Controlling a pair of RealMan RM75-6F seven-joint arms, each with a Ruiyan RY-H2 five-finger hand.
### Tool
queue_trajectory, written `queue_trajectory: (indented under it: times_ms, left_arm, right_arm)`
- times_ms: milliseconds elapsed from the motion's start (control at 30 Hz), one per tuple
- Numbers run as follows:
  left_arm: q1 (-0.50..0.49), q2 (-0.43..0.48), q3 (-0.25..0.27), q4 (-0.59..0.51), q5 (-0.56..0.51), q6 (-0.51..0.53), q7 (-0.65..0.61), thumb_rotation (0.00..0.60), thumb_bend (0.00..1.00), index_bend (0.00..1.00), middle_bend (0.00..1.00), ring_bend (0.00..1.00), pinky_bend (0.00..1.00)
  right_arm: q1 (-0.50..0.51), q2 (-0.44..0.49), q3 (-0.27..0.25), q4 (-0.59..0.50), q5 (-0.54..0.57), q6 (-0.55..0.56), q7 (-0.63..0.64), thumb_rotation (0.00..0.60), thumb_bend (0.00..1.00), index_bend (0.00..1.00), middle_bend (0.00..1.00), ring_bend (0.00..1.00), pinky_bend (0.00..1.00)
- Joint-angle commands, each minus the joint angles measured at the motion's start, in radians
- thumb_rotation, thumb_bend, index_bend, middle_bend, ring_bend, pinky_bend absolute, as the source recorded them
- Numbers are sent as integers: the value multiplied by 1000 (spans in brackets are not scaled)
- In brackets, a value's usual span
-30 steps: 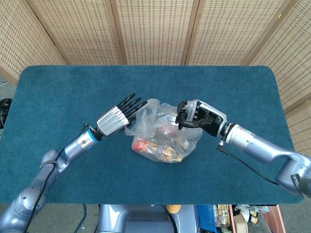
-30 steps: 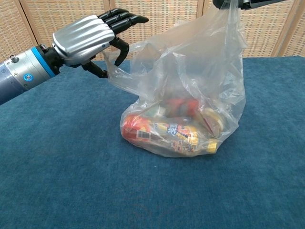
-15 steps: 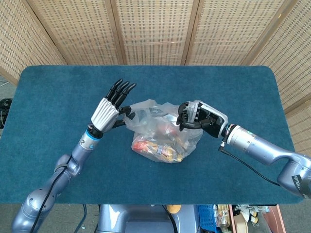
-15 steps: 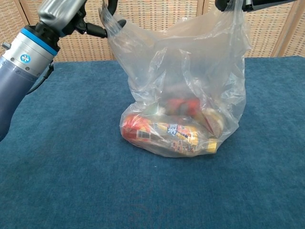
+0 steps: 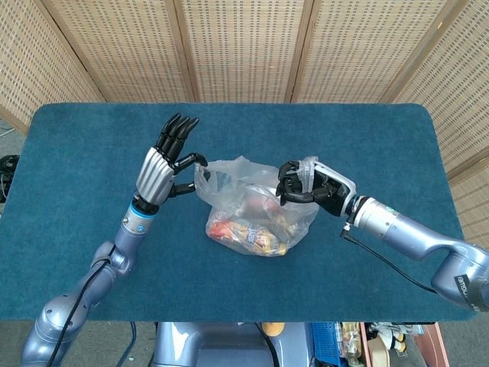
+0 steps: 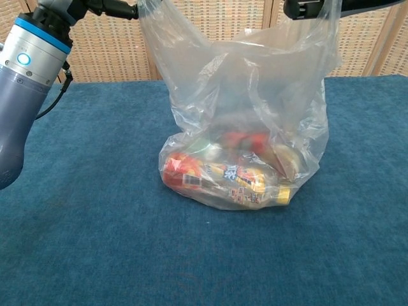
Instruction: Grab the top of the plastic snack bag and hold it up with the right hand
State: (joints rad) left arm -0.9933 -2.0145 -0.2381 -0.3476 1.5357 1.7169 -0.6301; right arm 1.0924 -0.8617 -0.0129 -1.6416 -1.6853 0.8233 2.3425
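The clear plastic snack bag (image 5: 256, 206) stands mid-table, with red and yellow snack packs (image 6: 229, 175) in its bottom. My right hand (image 5: 309, 185) grips the bag's top right edge, fingers curled around the plastic; in the chest view only its underside (image 6: 312, 6) shows at the top margin. My left hand (image 5: 159, 162) is raised at the bag's left, most fingers pointing up, and its thumb (image 6: 115, 8) pinches the top left edge. The bag mouth (image 6: 242, 44) is stretched wide between both hands.
The blue cloth-covered table (image 5: 92, 138) stretches around the bag on all sides. A woven wicker screen (image 5: 244, 46) stands behind the table's far edge. Bins with small items (image 5: 382, 344) sit below the front edge.
My left hand has swung from being held level in the air at the bag's left edge to upright and has lifted the bag's left top edge higher. The right hand has held its grip almost in place.
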Motion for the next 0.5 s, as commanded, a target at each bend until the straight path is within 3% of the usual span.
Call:
queue_trajectory:
  times_ms: [33,267,500]
  left_arm:
    - [-8,7,-13,-19,-13,4,-9,600,266,337,0,0,0]
    - [-22,18,-42,-80,-45,-19,-19,600,224,33,0,0,0]
    - [-43,46,-75,-149,-74,-55,15,600,148,0,0,0,0]
  right_arm:
    - [-2,-7,3,-2,6,-1,-6,600,0,498,670,469,479]
    - [-8,-14,4,-3,11,-1,-19,600,0,498,670,469,477]
    - [-12,-18,9,-2,20,-5,-31,600,0,498,670,467,476]
